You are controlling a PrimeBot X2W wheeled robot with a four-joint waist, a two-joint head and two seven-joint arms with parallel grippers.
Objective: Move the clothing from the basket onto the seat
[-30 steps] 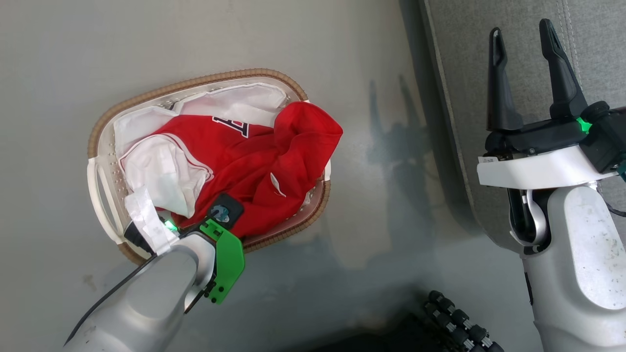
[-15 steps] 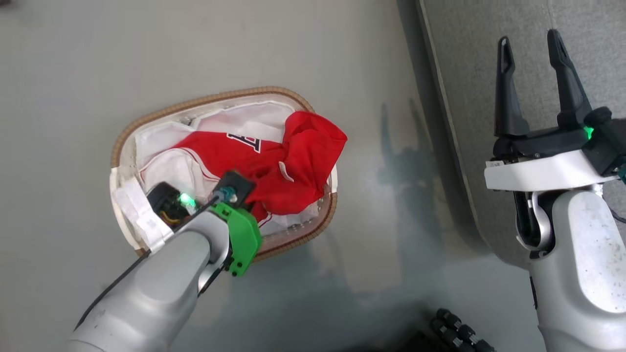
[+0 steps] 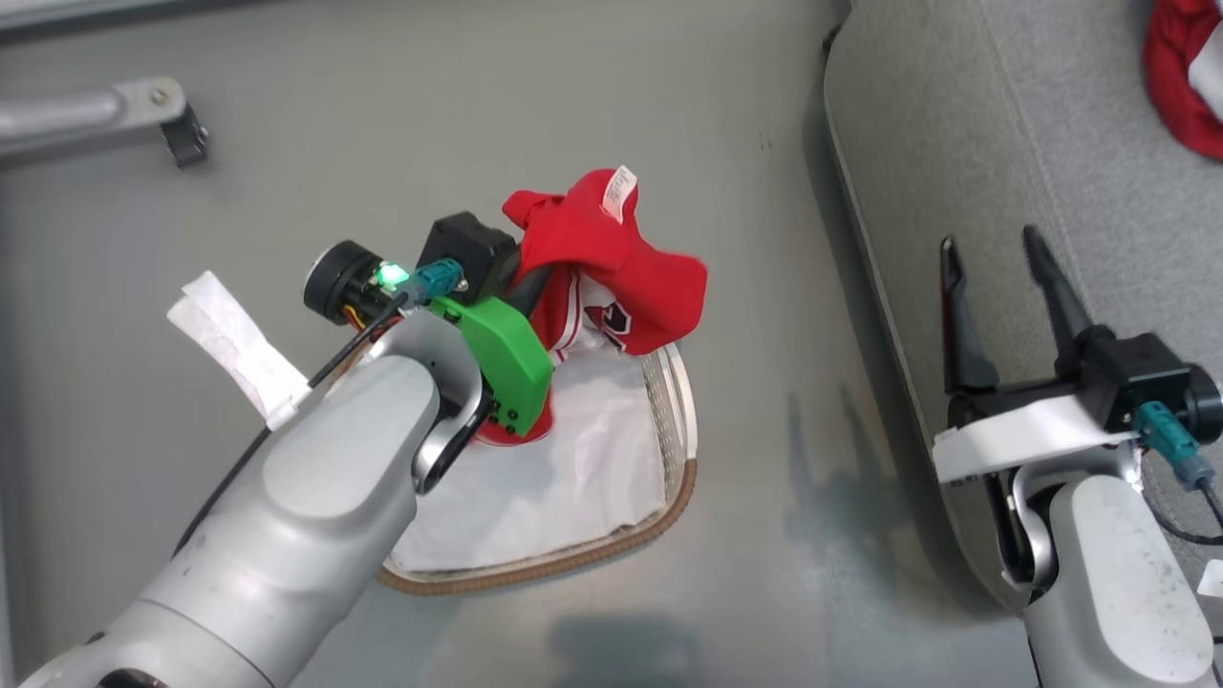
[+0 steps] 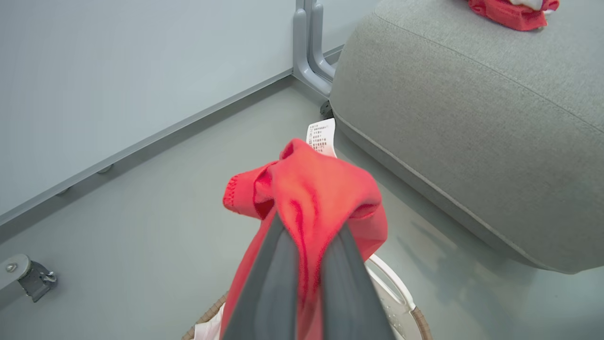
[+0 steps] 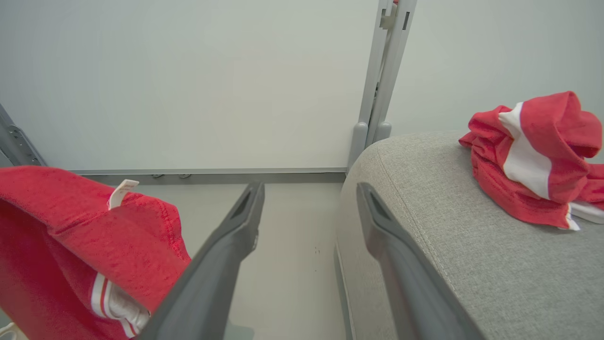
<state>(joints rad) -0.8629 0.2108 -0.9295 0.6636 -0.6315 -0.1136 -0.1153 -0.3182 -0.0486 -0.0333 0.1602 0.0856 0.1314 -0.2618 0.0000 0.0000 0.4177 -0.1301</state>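
Midway | clamped garment [image 3: 611, 248] in left gripper [image 4: 311, 236], hanging just below it over basket [image 3: 673, 401] | held right gripper [image 3: 989, 244] spread, empty, at seat [image 3: 1003, 124] edge | needed height so tail cleared rim before swinging rightward onto seat.

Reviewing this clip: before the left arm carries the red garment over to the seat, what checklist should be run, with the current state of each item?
1. Grip: the left gripper is shut on the held garment, with cloth bunched between its fingers. Ok.
2. Garment clear of the basket: its lower end hangs behind the arm. Cannot tell.
3. Liner lies flat in the basket and is not lifted with the garment. Ok.
4. Landing spot: the seat has bare fabric near its edge, and the other red garment lies farther back. Ok.
5. Right gripper is open, empty and apart from the held garment. Ok.
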